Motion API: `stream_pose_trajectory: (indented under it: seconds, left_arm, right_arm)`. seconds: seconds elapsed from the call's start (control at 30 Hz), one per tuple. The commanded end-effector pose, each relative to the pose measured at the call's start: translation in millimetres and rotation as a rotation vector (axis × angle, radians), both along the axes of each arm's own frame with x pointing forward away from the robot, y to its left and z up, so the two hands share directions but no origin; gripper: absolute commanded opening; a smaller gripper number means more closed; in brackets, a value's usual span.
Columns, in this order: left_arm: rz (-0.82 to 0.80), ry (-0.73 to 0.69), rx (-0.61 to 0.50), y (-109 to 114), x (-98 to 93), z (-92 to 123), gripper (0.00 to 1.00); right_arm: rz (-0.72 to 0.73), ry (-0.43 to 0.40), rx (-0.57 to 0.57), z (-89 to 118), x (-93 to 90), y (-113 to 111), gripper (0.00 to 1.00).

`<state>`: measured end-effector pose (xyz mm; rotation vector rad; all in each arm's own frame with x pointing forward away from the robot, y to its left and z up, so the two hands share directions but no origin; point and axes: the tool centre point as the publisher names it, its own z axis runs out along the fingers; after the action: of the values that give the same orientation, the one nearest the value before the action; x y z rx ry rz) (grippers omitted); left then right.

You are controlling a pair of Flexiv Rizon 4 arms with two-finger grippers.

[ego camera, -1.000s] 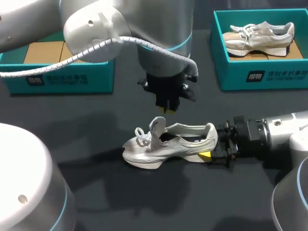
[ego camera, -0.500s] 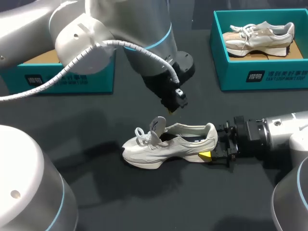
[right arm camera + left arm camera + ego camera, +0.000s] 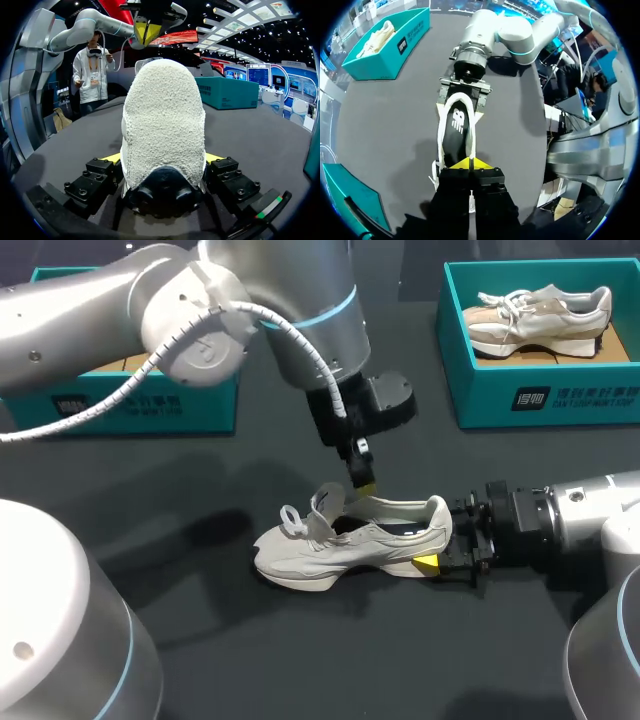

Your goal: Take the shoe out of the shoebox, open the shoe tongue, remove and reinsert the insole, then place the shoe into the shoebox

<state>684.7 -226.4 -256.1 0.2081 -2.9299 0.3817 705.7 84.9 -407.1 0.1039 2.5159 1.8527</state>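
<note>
Sitting mid-frame on the worktop point(image 3: 300, 660), the shoe point(image 3: 340, 545) has its heel clamped between the fingers point(image 3: 425, 562) of our right gripper point(image 3: 438, 548). Our left gripper point(image 3: 364, 482) hangs just above the collar, fingers pressed together, empty. Driven down closed, it may crumple the insole point(image 3: 456, 124) or tip the shoe.
</note>
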Motion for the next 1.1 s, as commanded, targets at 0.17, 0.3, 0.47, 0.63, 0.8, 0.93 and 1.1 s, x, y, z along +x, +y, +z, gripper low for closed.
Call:
stream_pose_trajectory:
  seconds: [0.17,0.3,0.47,0.63,0.8,0.93,1.1]
  left_arm:
    - [-0.020,0.002,0.001,-11.4,2.6,-14.7,0.00]
    - [-0.020,0.002,0.001,-11.4,2.6,-14.7,0.00]
    - [-0.042,0.042,0.021,-23.1,7.4,-40.9,0.00]
    - [-0.054,0.056,0.042,-33.2,7.8,-59.8,0.00]
    - [-0.067,0.063,0.049,-39.8,7.3,-68.7,0.00]
    - [-0.068,0.058,0.059,-44.9,7.5,-75.6,0.00]
    - [-0.075,0.061,0.086,-46.8,8.4,-84.9,0.00]
  right_arm:
    - [-0.001,0.000,-0.003,-0.6,-1.2,2.6,0.00]
    - [-0.001,0.000,-0.003,-0.6,-1.2,2.6,0.00]
    - [-0.001,0.000,-0.003,-0.6,-1.2,2.6,0.00]
    - [-0.001,0.000,-0.003,-0.6,-1.2,2.6,0.00]
    - [-0.001,0.000,-0.003,-0.6,-1.2,2.6,0.00]
    - [-0.001,0.000,-0.003,-0.6,-1.2,2.6,0.00]
    - [-0.001,0.000,-0.003,-0.6,-1.2,2.6,0.00]
